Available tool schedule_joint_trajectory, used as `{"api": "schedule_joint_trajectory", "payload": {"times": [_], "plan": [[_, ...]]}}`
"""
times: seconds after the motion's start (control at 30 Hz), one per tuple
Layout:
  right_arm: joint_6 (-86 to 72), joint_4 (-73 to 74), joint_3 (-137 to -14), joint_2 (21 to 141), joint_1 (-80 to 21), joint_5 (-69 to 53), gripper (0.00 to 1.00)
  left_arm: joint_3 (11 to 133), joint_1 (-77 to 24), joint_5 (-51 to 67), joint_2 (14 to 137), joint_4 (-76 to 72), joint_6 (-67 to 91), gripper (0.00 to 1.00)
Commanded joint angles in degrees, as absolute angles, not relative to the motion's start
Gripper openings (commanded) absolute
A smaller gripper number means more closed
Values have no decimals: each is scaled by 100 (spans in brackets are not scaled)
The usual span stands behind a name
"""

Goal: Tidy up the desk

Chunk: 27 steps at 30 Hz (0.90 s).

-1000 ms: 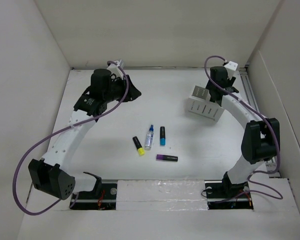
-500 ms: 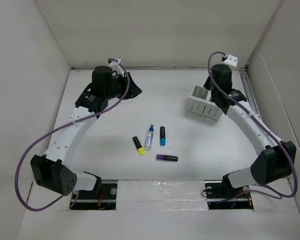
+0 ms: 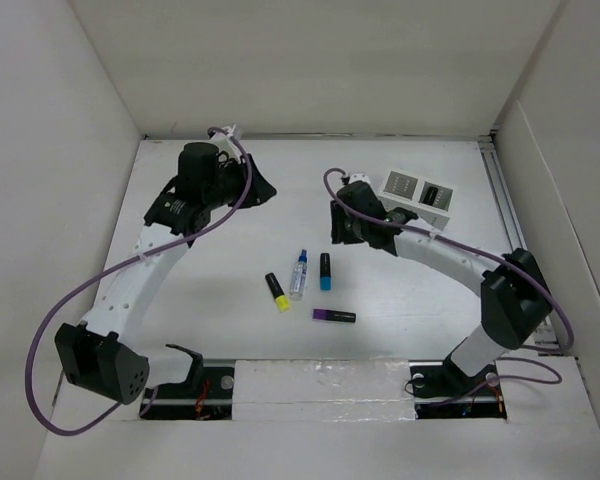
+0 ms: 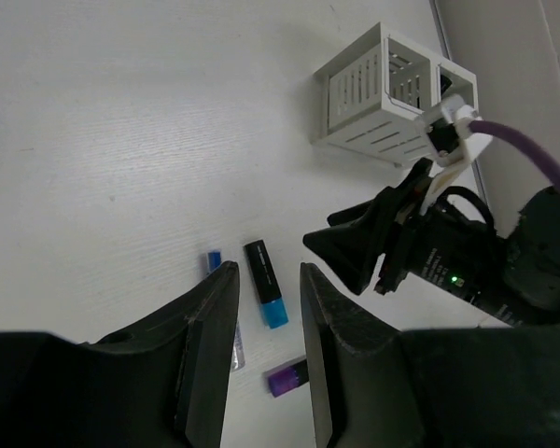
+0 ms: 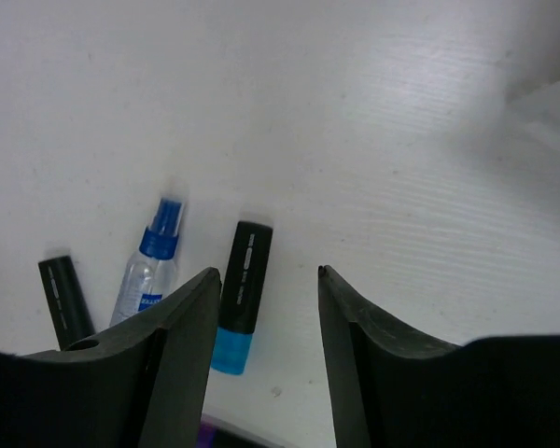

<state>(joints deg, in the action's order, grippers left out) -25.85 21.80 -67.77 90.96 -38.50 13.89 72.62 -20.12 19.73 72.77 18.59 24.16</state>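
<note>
– Since a second ago the right gripper (image 5: pixel 266 275) has swung in from the far right corner to mid-desk. The organizer box (image 3: pixel 418 194), flat beside its fingers then, still stands in the same place. What lies nearest?

– Nearest the arm bases (image 3: pixel 180 375) is a purple highlighter (image 3: pixel 333 316), lying left to right with its purple cap to the left. Just beyond it are three things in a row. A yellow highlighter (image 3: pixel 277 291) has its cap toward the bases, a clear spray bottle (image 3: pixel 299 274) has its blue head pointing away, and a blue highlighter (image 3: pixel 325 271) has its cap toward the bases.

– Any writing?

– The bottle carries a small label and the black barrels have pale marks, all too small to read.

– And the grippers?

– The right one hangs above the desk (image 3: pixel 400 295) just beyond the blue highlighter, its fingers parted a moderate way with nothing between them. The left gripper (image 4: pixel 269 271), farther back on the left, shows a narrower gap and is also empty.

– The desk itself?

– It lies flat under everything, from the arm bases to the back wall (image 3: pixel 320 70). Its front edge runs left to right. Whether that or the depth is the longer axis, I cannot tell. The box sits at the far right, openings upward, apart from both grippers.
</note>
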Motion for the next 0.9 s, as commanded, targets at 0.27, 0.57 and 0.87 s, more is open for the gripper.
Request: {"api": "schedule_joint_trajectory", "payload": {"times": [0.27,0.57,0.87], "plan": [[-2769,2109,-6767,10054,-4218,967,62,6794,-1916,1459,6153,2452,2119,29],[-3014,2135,-7145,10626,-4447,1212,64,6530,-1916,1792,5687,2558,2267,29],[-3050,2232,-7435,11047,-4447,1828,59,6530,-1969,1828,5318,2672,2390,28]]}}
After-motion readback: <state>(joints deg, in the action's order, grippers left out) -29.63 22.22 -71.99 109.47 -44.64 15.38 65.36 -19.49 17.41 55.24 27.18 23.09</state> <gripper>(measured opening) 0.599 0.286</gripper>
